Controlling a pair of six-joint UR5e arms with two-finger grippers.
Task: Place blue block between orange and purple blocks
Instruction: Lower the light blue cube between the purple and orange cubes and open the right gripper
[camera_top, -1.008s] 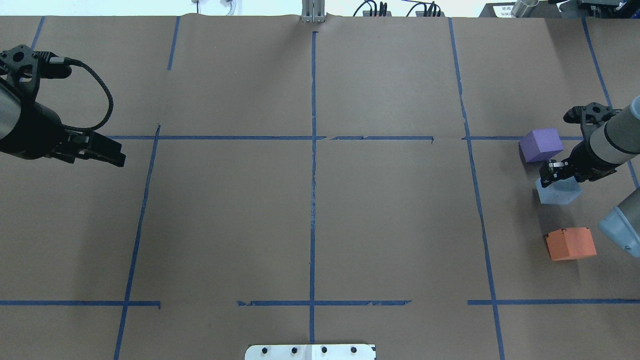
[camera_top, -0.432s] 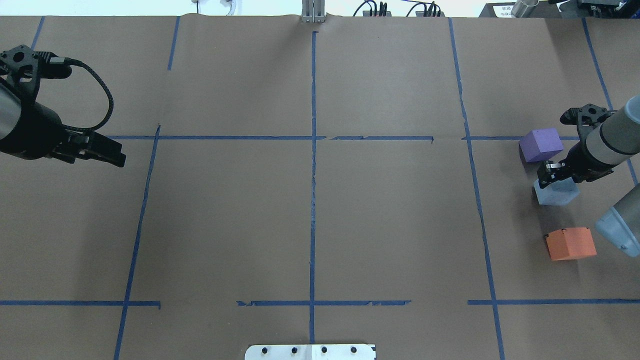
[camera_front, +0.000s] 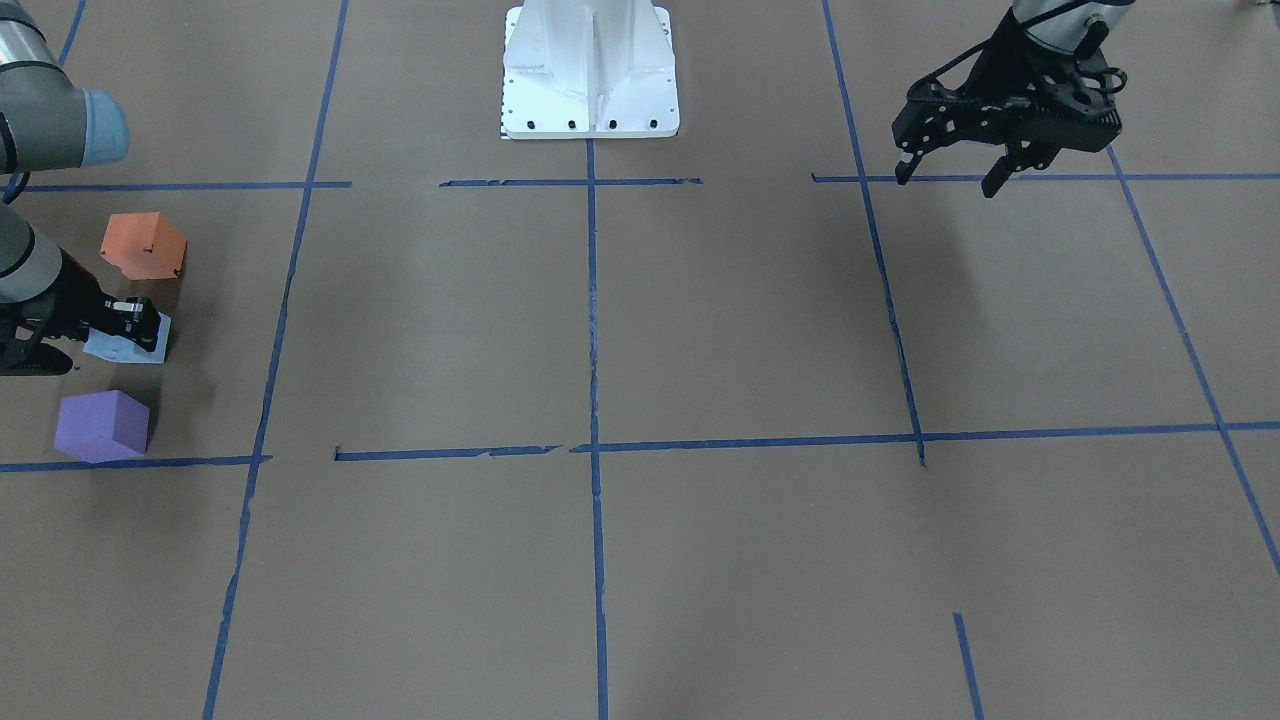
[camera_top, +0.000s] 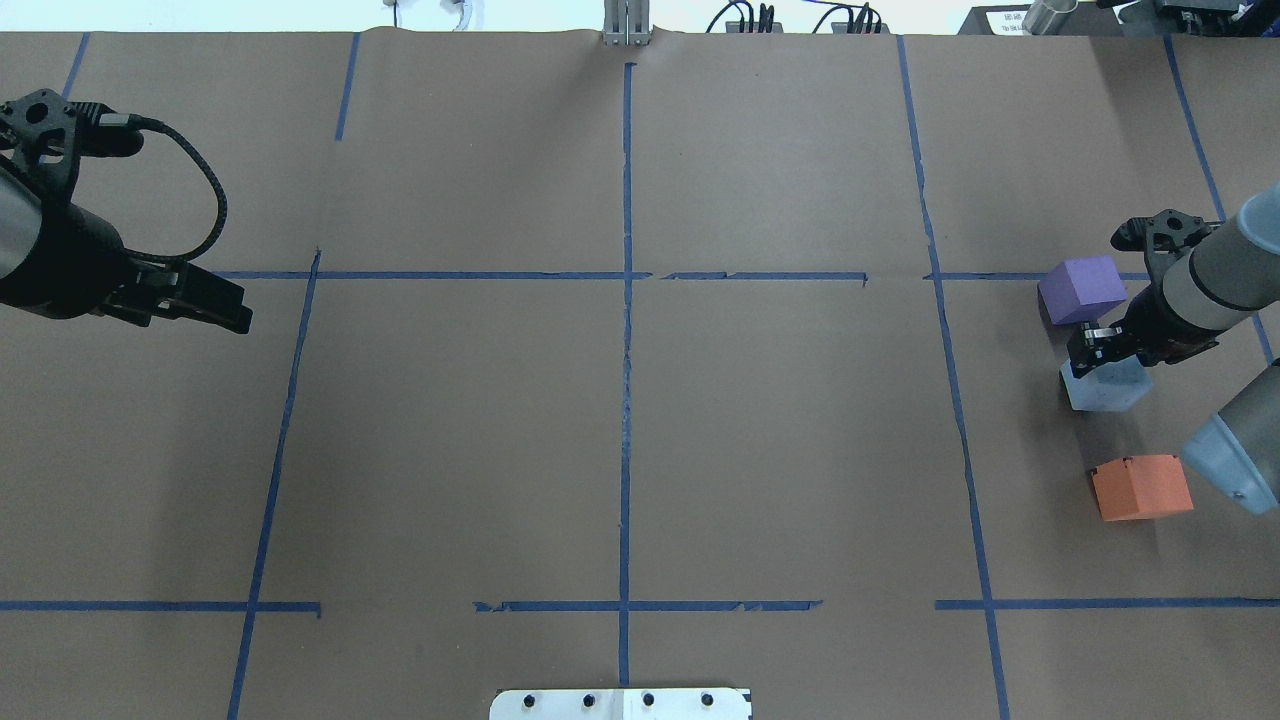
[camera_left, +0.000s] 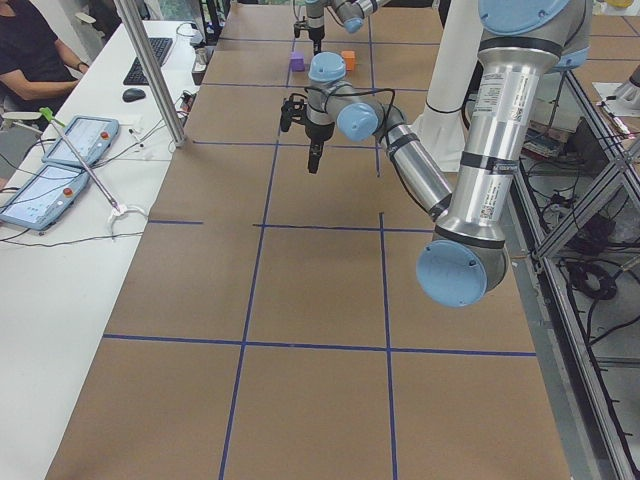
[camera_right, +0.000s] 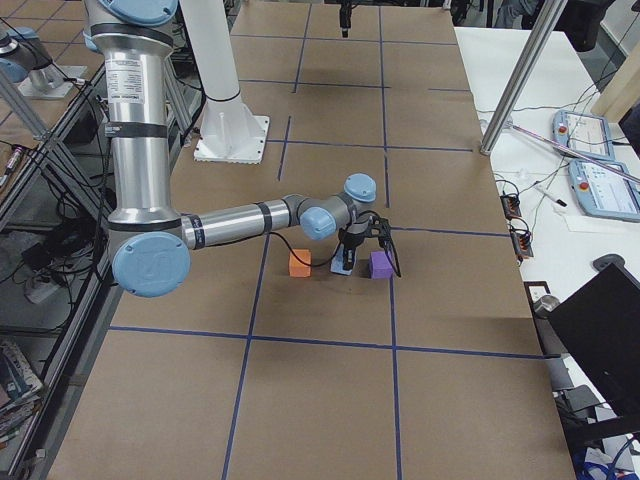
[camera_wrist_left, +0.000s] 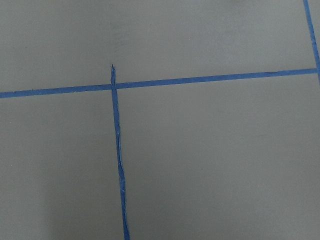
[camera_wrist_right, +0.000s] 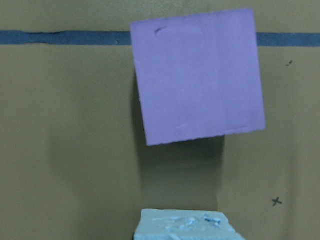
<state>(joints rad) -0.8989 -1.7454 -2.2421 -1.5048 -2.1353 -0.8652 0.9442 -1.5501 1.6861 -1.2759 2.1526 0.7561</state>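
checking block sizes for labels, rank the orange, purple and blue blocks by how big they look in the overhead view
1. orange block, slightly wider
2. purple block, nearly the same as orange
3. blue block, smallest showing, but the right gripper covers part, so unsure

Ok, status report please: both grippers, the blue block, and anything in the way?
Left gripper open, far from the blocks. Right gripper shut on blue block, between purple block and orange block. No obstacle seen.
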